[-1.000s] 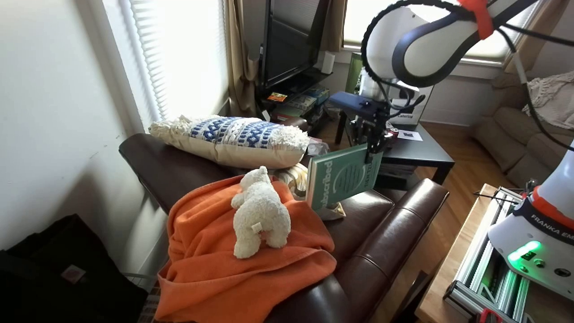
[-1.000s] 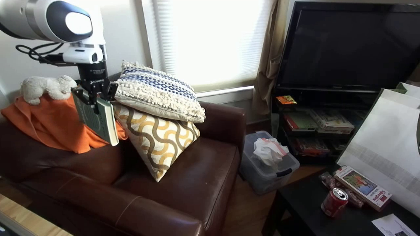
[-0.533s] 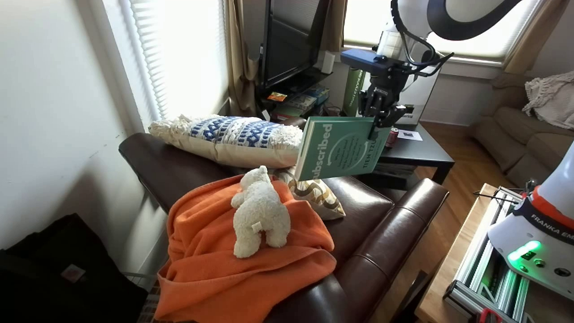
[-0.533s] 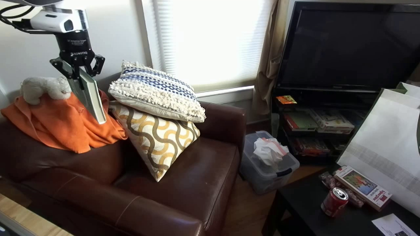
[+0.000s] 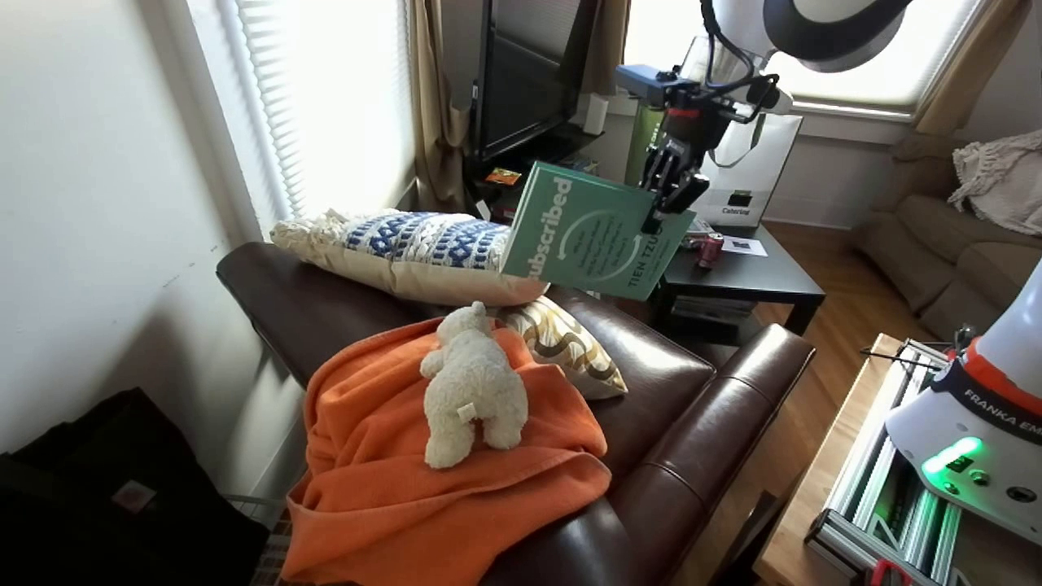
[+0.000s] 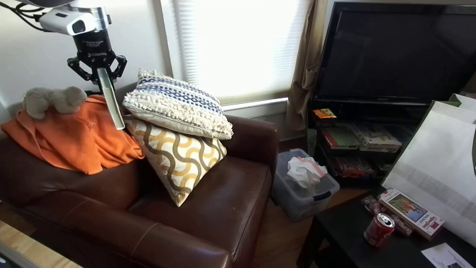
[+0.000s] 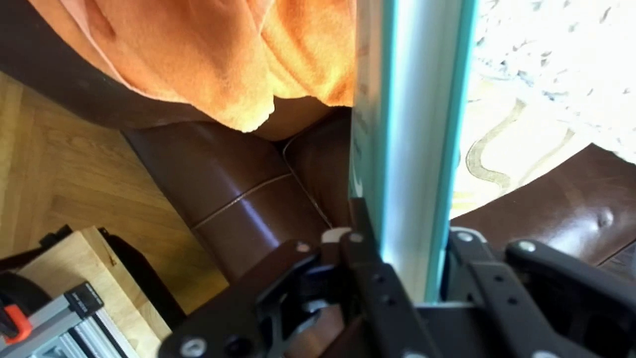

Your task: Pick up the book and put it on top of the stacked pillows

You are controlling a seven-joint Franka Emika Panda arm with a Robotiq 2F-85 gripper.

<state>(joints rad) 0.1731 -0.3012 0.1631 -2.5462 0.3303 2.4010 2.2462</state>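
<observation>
My gripper (image 5: 658, 213) is shut on the teal-green book (image 5: 582, 236), which hangs upright and tilted in the air. In the wrist view the book (image 7: 417, 124) stands edge-on between the fingers (image 7: 405, 233). In an exterior view the book (image 6: 111, 102) shows its thin edge below the gripper (image 6: 106, 80), left of the stacked pillows. The top pillow, cream with a blue-and-white band (image 6: 178, 98), lies tilted on a pillow with gold and brown waves (image 6: 178, 156). In an exterior view the book covers the right end of the top pillow (image 5: 407, 252).
The pillows rest on a brown leather armchair (image 6: 238, 193). An orange blanket (image 5: 456, 505) with a white plush toy (image 5: 476, 391) covers the chair's back. A window (image 6: 238, 48) is behind. A black table (image 5: 757, 273) with a soda can (image 6: 379, 229) stands nearby.
The gripper has risen with the book from beside the chair's back. The book has turned, so its edge faces the camera in an exterior view. The pillows have not moved.
</observation>
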